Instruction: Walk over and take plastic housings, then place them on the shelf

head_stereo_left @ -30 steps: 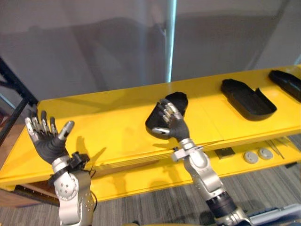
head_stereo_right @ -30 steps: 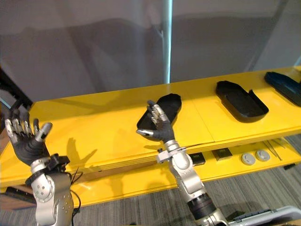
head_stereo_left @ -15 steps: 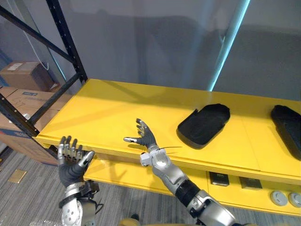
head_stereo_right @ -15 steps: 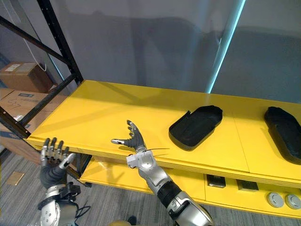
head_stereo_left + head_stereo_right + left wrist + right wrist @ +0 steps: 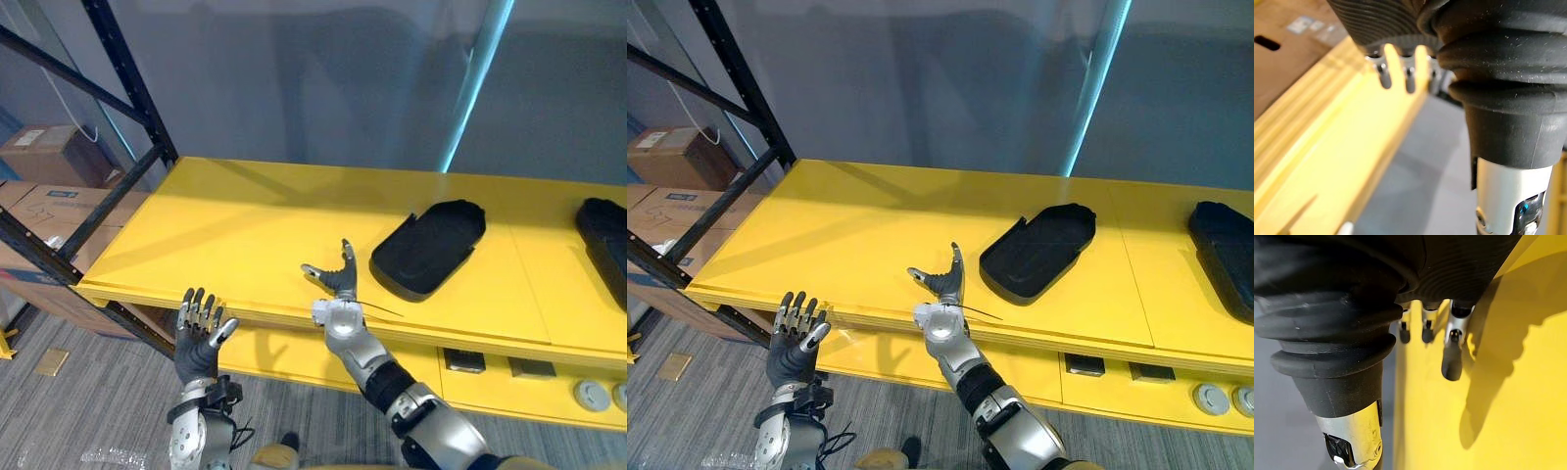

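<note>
One black plastic housing (image 5: 429,248) lies on the yellow shelf (image 5: 245,225) right of its middle, and a second housing (image 5: 605,230) lies at the right edge. The right hand (image 5: 338,279) is over the front edge, near the first housing, fingers spread and empty. The left hand (image 5: 196,338) is raised before the front edge, open and empty.

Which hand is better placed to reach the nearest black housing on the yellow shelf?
Right. The right hand is open above the front edge of the yellow shelf, just left of the black housing. The left hand, also open, is lower, in front of that edge and farther from the housing.
</note>
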